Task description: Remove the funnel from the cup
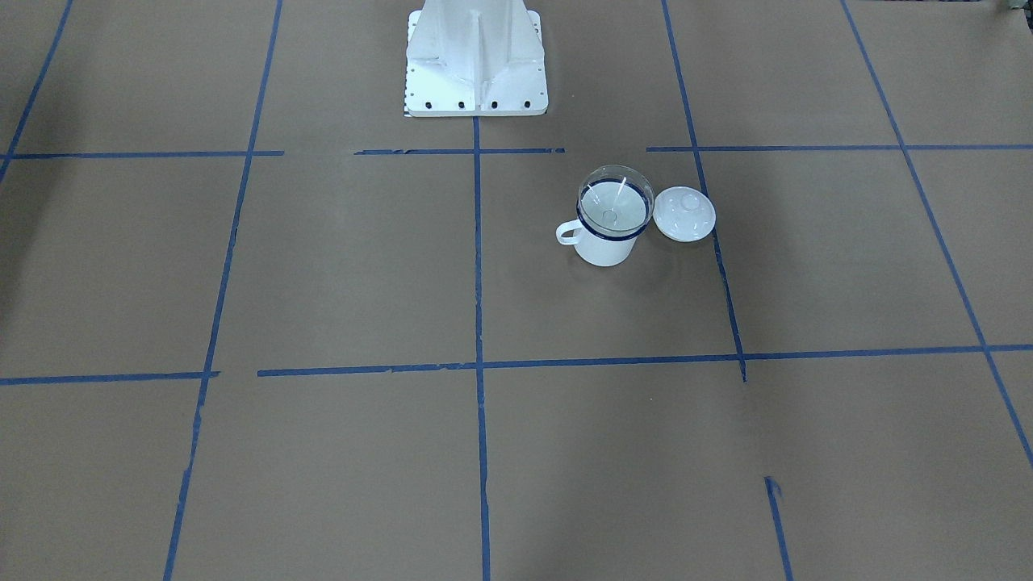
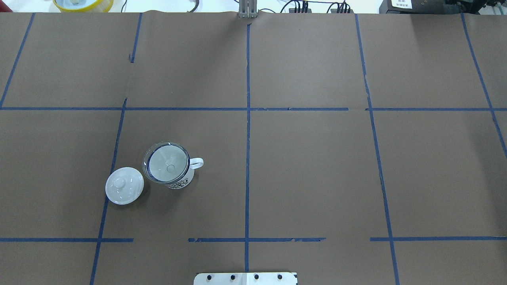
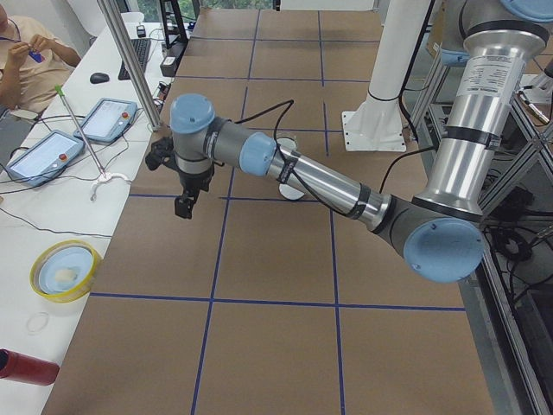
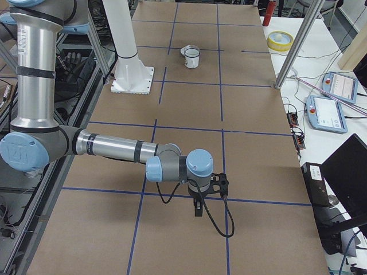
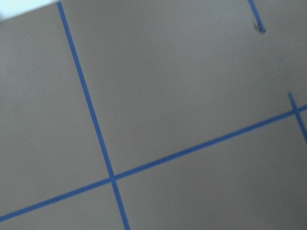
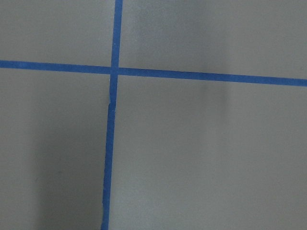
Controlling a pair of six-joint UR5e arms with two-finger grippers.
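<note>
Funnel [image 1: 615,206] sits in the mouth of the cup [image 1: 604,248], its wide clear rim on the mug's dark blue rim and its spout pointing down inside. The cup stands upright on the brown paper-covered table [image 2: 317,178], on the robot's left of the centre tape line [image 2: 248,158], with its loop handle [image 2: 197,163] turned toward that line. A round white lid [image 2: 124,185] with a knob lies flat just beside the cup, on the side away from the handle – whether the 2 touch cannot be told. Neither gripper is near the cup. The left gripper [image 3: 184,206] hangs fingers-down over the table, well apart from the mug, and the right gripper [image 4: 198,211] hangs likewise over the far end of the table. Both show only in the side views, so how far either stands open cannot be told – nothing is seen in their fingers. Each wrist camera shows only brown paper and crossing blue tape, but for a white strip in the left one's top left corner.
</note>
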